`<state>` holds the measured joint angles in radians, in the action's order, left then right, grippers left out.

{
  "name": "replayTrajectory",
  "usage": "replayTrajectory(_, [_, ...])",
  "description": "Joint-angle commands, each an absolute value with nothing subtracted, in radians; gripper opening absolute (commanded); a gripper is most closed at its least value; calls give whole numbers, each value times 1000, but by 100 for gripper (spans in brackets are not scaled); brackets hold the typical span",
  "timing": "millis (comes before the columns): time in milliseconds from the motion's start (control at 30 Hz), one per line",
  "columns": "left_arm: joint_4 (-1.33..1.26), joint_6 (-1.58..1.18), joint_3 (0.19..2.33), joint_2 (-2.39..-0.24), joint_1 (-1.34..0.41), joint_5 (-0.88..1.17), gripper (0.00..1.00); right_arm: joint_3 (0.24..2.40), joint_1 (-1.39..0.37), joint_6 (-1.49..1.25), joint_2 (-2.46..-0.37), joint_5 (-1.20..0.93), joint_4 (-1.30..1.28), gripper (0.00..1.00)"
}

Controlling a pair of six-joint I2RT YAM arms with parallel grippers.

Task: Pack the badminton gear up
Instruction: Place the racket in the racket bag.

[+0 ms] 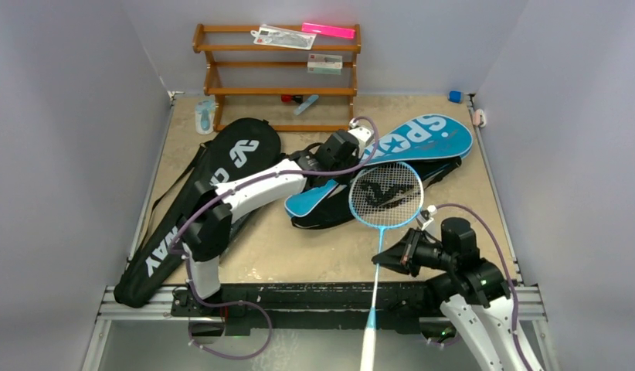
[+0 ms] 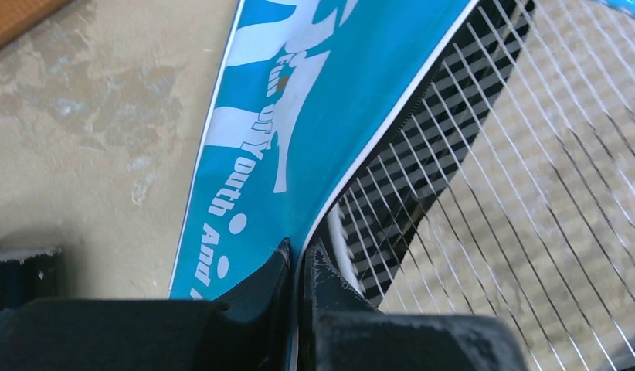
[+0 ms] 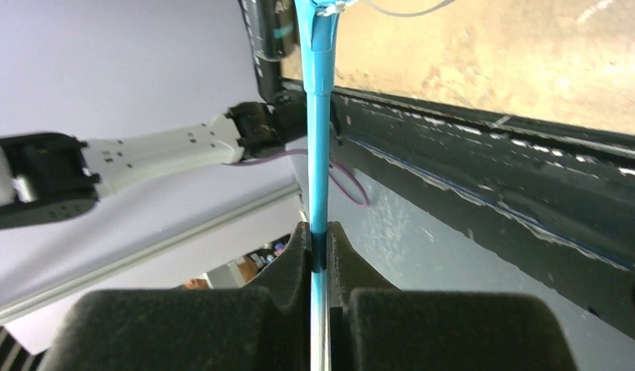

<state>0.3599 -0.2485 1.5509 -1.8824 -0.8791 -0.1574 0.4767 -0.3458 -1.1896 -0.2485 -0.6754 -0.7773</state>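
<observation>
My left gripper (image 2: 299, 251) is clenched on the thin edge of the blue "SPORT" racket cover (image 1: 424, 137), pinching the blue top flap between both fingers. That cover lies slanted across the far right part of the table (image 1: 283, 259), its wide end toward the far right corner and its narrow end pointing at the middle. Its black underside shows below the blue flap. Through my left wrist camera the racket strings sit just beside the pinched edge, on the right, with the black lining behind them.

My right gripper (image 3: 320, 232) is clamped on the shaft of the light-blue racket (image 1: 386, 193), just over the near edge of the table, right of the middle. The racket's head is held in the air above the blue cover, near the table's centre. Its white handle sticks out past the near edge, off the table.

The black "CROSSWAY" racket cover (image 1: 214, 182) lies along the left edge, wide end toward the far side, narrow end reaching the near left corner. My left arm passes over it.

The wooden rack (image 1: 277, 81) stands at the far edge.
</observation>
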Motion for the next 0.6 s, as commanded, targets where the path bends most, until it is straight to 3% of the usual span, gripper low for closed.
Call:
replayTrajectory(0, [273, -292, 1473, -1740, -879, -54, 0, 502, -344, -1280, -339, -635, -518, 0])
replayTrajectory(567, [325, -302, 1317, -1558, -934, 134, 0, 598, -345, -1219, -740, -453, -262, 0])
